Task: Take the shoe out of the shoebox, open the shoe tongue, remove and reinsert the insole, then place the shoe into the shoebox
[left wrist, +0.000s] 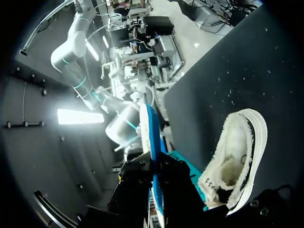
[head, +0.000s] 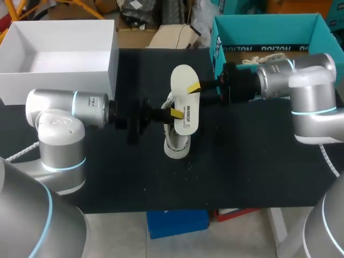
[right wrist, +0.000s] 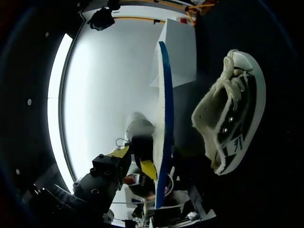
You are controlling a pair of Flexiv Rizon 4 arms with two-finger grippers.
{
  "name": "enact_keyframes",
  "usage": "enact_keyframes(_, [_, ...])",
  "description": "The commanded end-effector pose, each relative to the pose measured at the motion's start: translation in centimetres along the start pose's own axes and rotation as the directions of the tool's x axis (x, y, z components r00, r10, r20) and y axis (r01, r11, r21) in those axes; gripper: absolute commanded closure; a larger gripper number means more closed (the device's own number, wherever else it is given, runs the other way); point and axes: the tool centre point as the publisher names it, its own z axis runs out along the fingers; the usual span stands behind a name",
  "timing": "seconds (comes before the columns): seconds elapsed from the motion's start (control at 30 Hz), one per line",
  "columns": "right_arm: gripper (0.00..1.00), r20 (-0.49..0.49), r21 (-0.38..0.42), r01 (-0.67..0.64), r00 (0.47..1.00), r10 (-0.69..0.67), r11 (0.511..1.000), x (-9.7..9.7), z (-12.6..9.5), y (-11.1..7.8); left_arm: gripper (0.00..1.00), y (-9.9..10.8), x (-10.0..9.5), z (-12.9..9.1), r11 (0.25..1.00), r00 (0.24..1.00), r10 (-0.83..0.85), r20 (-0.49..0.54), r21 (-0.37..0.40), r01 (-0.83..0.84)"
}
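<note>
White insole (head: 184, 102) at frame centre, long axis top to bottom, pinched by 2 closed grippers, left gripper (head: 175, 113) mid-length, right gripper (head: 193, 86) higher, shoe (head: 176, 144) beneath, parallel, on black table (head: 252, 161)

The black table (head: 258, 161) bears a shoe (head: 176, 146) lying mid-table and a white shoebox (head: 59, 54) far left.

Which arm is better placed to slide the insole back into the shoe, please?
Left, probably: the left gripper grips the insole at the part nearer the shoe, while the right gripper holds it farther off.
</note>
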Motion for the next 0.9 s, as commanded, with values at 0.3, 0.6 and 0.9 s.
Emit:
enact_keyframes(0.3, [0.56,0.008,0.012,0.004,1.000,-0.004,1.000,0.0,1.4,0.6,1.00,0.0,0.0,0.1,1.000,1.000,0.002,-0.002,-0.002,-0.002])
enact_keyframes(0.6, [0.65,0.010,0.018,0.006,1.000,-0.006,1.000,-0.1,1.6,1.4,1.00,0.0,0.0,0.1,1.000,1.000,0.002,-0.002,-0.002,-0.002])
enact_keyframes(0.9, [0.82,0.011,0.016,-0.003,1.000,0.003,1.000,-0.5,1.5,1.3,1.00,0.0,0.0,0.1,1.000,1.000,0.002,-0.002,-0.002,-0.002])
